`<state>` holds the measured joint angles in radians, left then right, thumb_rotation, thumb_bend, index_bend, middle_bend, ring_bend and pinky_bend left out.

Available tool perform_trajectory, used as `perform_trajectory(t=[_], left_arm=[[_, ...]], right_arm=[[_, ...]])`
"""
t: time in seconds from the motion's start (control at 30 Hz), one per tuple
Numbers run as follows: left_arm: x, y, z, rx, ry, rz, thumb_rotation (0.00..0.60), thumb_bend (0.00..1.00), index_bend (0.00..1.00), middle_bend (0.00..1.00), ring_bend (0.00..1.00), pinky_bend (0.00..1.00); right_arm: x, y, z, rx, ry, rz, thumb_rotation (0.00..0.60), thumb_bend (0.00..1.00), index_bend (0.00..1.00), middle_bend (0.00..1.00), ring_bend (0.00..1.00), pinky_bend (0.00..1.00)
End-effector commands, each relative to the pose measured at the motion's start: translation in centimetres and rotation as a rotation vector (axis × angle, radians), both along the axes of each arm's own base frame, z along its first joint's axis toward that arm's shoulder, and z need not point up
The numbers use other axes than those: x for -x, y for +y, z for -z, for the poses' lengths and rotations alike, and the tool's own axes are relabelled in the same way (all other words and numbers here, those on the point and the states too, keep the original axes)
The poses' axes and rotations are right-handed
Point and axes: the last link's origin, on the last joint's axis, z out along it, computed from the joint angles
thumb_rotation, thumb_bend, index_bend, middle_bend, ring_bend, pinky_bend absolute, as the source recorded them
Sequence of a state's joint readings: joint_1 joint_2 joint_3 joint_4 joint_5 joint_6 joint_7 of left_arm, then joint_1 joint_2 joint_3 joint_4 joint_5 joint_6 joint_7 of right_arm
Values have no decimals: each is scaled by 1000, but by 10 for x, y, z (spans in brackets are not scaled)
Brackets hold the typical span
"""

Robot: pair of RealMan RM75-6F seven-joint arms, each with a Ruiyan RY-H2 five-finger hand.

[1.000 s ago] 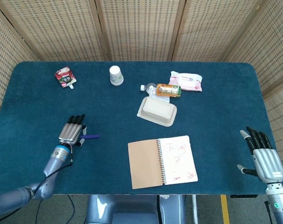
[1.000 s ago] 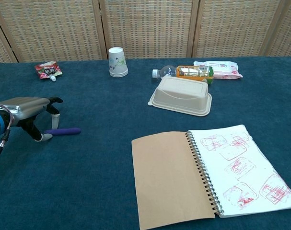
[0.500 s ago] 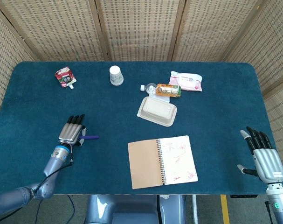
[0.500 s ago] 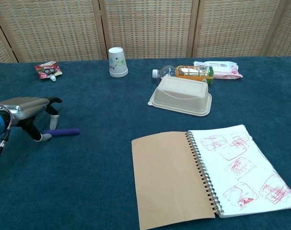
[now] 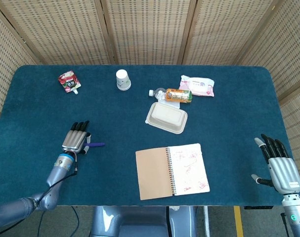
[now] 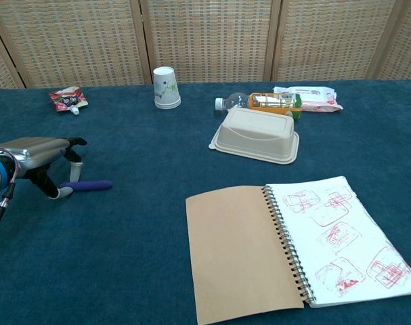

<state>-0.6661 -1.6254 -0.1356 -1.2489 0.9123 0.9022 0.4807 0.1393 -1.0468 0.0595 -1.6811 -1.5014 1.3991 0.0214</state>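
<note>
My left hand (image 5: 74,140) hovers palm down over the left part of the blue table (image 5: 36,113); in the chest view this left hand (image 6: 32,154) has its fingers curled down. Its thumb and a finger pinch the left end of a purple pen (image 5: 96,144), which lies flat on the cloth and points right, the pen (image 6: 90,185) touching the table. My right hand (image 5: 278,163) stands at the table's near right edge with its fingers spread and nothing in it; the chest view does not show it.
An open spiral notebook (image 5: 172,170) with red drawings lies at the near middle. Behind it sit a beige lidded food box (image 5: 166,117), a lying orange-labelled bottle (image 5: 173,94) and a pink wipes pack (image 5: 198,85). An upturned paper cup (image 5: 122,79) and red pouch (image 5: 69,81) stand at the back left.
The left hand has stayed in place, and the purple pen has stayed with it. The right hand has not moved.
</note>
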Motion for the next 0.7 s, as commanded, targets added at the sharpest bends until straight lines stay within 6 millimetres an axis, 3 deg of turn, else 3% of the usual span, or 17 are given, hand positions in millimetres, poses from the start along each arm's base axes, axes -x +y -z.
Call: perform_trajectory(t=[0.03, 0.7], left_arm=[[0, 0, 0, 0, 0, -2, 600, 479, 629, 0, 0, 0], [4, 3, -14, -31, -64, -29, 600, 516, 680, 0, 0, 0]], right_arm=[[0, 0, 0, 0, -1, 0, 600, 0, 0, 0, 0, 0], [0, 0, 1, -2, -1, -2, 600, 0, 0, 0, 0, 0]])
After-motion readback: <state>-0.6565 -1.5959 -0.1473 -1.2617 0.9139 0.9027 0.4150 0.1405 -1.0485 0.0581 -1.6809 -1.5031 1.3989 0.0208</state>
